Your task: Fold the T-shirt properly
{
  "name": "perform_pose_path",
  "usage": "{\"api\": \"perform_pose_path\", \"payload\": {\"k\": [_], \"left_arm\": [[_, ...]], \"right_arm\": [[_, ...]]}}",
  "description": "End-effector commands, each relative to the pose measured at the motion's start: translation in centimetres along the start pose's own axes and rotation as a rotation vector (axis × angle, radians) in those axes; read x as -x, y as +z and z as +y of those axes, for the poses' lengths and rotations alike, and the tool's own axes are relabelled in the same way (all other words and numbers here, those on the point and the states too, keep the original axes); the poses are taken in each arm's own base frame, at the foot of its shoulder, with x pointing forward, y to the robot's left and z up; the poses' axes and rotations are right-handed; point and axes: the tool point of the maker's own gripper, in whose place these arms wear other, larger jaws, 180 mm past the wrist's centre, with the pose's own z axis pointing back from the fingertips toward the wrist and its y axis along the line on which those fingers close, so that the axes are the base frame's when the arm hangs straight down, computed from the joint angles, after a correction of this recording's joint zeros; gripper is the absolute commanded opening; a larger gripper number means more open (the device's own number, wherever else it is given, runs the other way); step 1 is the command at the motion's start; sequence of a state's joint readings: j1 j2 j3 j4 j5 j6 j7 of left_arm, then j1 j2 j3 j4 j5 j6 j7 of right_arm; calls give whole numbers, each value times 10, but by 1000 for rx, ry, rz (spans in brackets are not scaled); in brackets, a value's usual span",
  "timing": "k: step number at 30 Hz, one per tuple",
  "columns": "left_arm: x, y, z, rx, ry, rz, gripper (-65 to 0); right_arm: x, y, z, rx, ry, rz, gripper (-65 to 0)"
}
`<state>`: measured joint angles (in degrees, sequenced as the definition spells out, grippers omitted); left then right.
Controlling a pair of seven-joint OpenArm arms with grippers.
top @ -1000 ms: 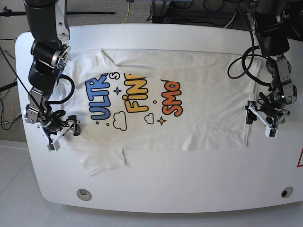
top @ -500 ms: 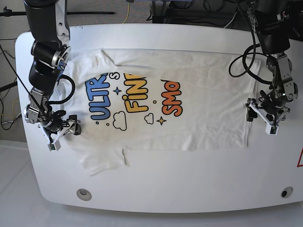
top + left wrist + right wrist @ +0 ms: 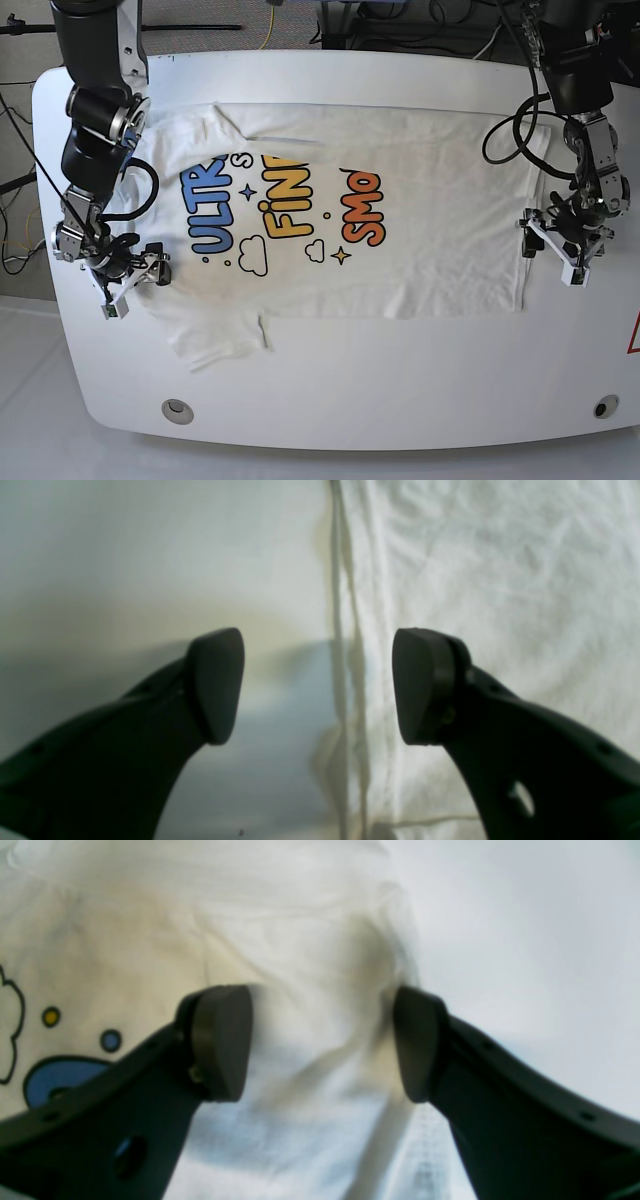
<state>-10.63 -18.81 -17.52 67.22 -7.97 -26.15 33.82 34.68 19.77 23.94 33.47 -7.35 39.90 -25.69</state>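
Arms reach down at opposite ends of the T-shirt (image 3: 350, 220), which we see lying flat on the white table (image 3: 400, 370). Our left gripper (image 3: 556, 250) straddles the hem, jaws spread and empty. Our right gripper (image 3: 128, 282) gapes over a sleeve edge. Wrist views blur; folds cut off some lettering.

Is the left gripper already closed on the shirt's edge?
No: in the left wrist view the left gripper stands open, its fingers either side of the T-shirt edge with clear gaps.
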Motion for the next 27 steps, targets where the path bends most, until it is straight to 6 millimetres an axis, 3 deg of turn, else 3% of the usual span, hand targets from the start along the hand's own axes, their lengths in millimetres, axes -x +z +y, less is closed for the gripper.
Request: {"api": "perform_pose_path", "payload": {"k": [1, 27], "left_arm": [[-23, 5, 11, -22, -6, -55, -220], [-28, 8, 11, -21, -12, -70, -212]], "right_arm": [[-24, 8, -10, 18, 8, -53, -224], [-48, 22, -26, 57, 29, -157, -224]]}}
